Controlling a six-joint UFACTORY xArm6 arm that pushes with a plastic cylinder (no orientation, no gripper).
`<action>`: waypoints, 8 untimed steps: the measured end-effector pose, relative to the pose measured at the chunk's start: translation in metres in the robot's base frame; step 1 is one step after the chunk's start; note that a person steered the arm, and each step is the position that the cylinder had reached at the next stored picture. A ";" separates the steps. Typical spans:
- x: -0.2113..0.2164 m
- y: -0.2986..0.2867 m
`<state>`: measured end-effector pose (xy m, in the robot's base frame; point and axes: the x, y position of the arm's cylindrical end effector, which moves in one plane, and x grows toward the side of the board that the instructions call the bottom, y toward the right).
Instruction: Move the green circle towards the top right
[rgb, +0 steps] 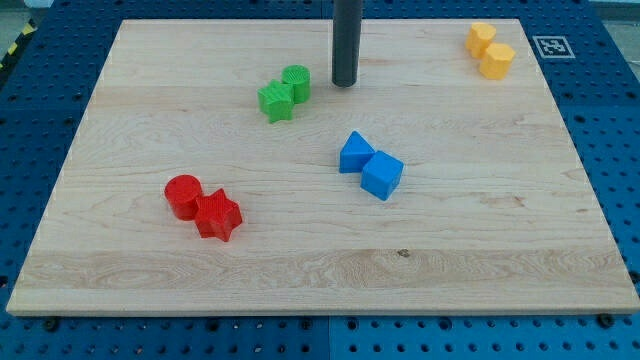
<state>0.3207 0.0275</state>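
pale wood made up the bench (500, 220), a plain board with four pairs of small blocks on it. the green circle (297, 81) lay in the upper middle, touching a green star (276, 101) on the side toward the bottom left corner. my tip (345, 84), the tool here, was only a bare dark rod with nothing to open or shut; it gripped nothing and stood just beside the green circle, on the side facing the right edge, apart from it by a narrow strip of wood.

that placing looked wrong for the job, as i judged it: a push toward the top right corner would have needed the tip on the circle's lower left side, exactly where the star sat. so the tip would probably have had to come around, perhaps wedging between the two green blocks, and the star risked being dragged along.

two yellow blocks (489, 51) sat touching in the top right corner, near where the circle was meant to head. a blue pair (370, 166) rested near the centre, and a red circle (183, 196) with a red star (219, 215) lay toward the bottom left, well apart from the work.
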 end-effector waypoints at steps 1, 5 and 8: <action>-0.002 -0.002; 0.000 -0.045; 0.012 -0.060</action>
